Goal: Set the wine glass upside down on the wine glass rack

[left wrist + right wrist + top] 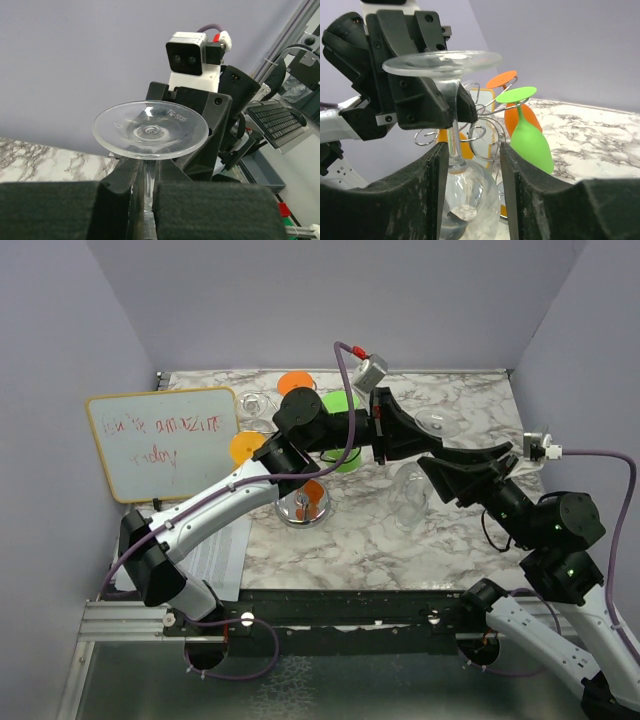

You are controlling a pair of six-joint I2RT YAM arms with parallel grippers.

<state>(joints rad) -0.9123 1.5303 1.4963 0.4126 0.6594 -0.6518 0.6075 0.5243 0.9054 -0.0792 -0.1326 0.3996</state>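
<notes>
The wine glass (150, 131) is off the counter (470, 400) and already inverted. Its round foot is on top, the bowl hangs below, and its long axis is close to upright. The left fingers (117, 200) are clenched on the stem just under the foot, so the left arm carries it.

The right fingers (420, 200) stand apart on either side of the bowl. Their inner faces are very close to the glass, and I cannot tell whether they press it or have let go.

The wine glass rack (290, 512) stands on the counter to the robot's left of the held glass, near the left forearm. In the right wrist view its curled chrome arms show just beyond the stem. A green glass (530, 145) and an orange glass (501, 79) already hang there, foot up.

The coming move probably turns on that sideways offset. The stem has to travel level towards a free loop, staying upright, until the foot sits above the wire. The left arm is the nearer one and has the grip. The right fingers likely need to close on the glass first.
</notes>
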